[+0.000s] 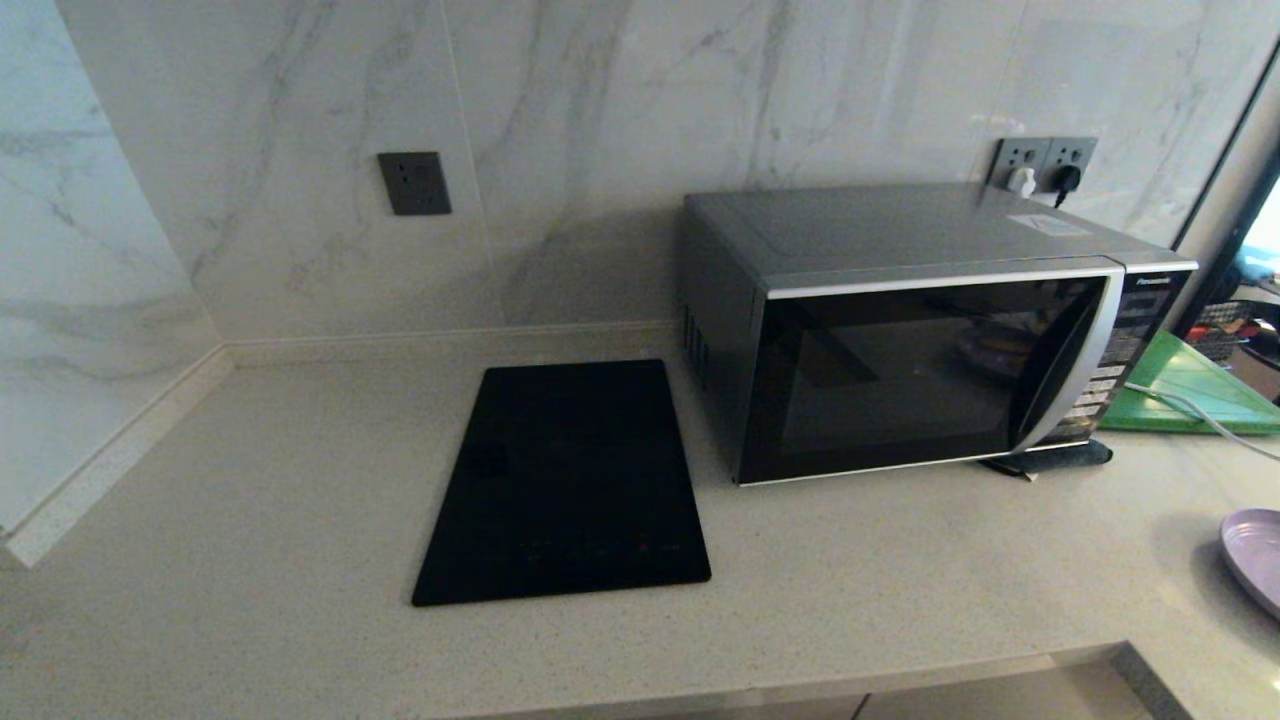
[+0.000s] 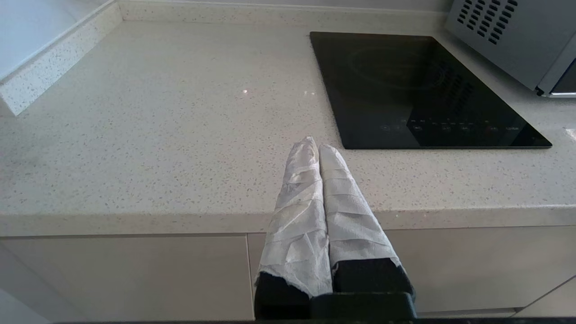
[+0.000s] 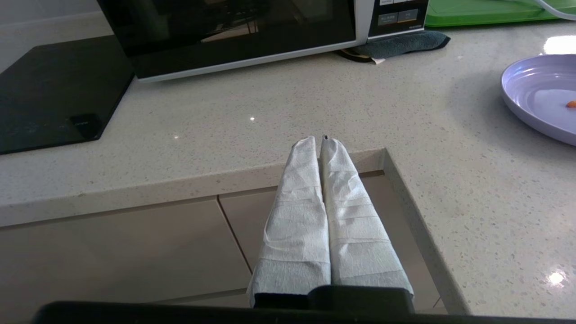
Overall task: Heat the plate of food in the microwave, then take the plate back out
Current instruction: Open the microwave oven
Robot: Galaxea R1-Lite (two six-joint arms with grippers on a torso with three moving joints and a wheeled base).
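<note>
My right end effector (image 3: 320, 140) and left end effector (image 2: 315, 146) hang clenched, empty, off the counter's (image 1: 300, 480) front edge. The plate of food (image 3: 535, 96), near the right edge, looks light, stiff, slippery; I'd pinch its rim.

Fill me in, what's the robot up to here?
Nothing is being handled yet. The microwave sits on the counter with its door shut, next to a black cooktop. The plate of food rests on the counter to the right, untouched. Both arms are parked in front of the counter edge: the left gripper and the right gripper are shut and hold nothing.
</note>
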